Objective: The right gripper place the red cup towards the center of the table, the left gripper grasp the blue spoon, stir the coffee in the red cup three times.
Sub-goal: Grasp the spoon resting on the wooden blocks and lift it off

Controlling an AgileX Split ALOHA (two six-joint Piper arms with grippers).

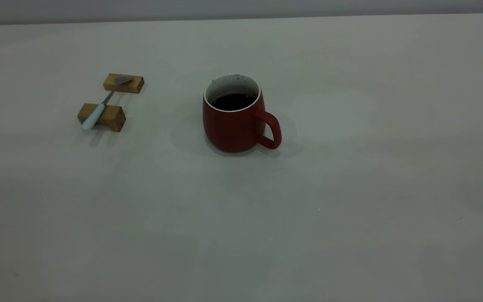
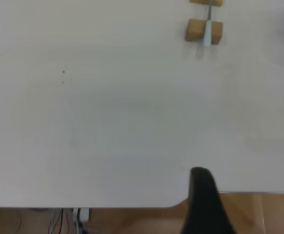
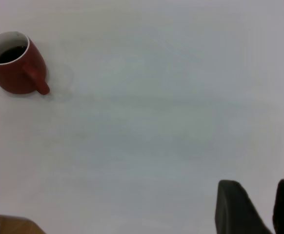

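My left gripper (image 2: 206,204) shows one matte black tapered finger; right gripper (image 3: 260,207), two black rounded-tipped fingers (image 3: 234,207).

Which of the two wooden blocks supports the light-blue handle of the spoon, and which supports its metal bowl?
The nearer wooden block carries the pale handle of the blue spoon; the farther wooden block, closer to the table's back edge, carries the grey bowl.

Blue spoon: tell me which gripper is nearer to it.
Left. The left gripper hangs back at the table's edge, the blue spoon on its blocks ahead. The right gripper's view shows no spoon.
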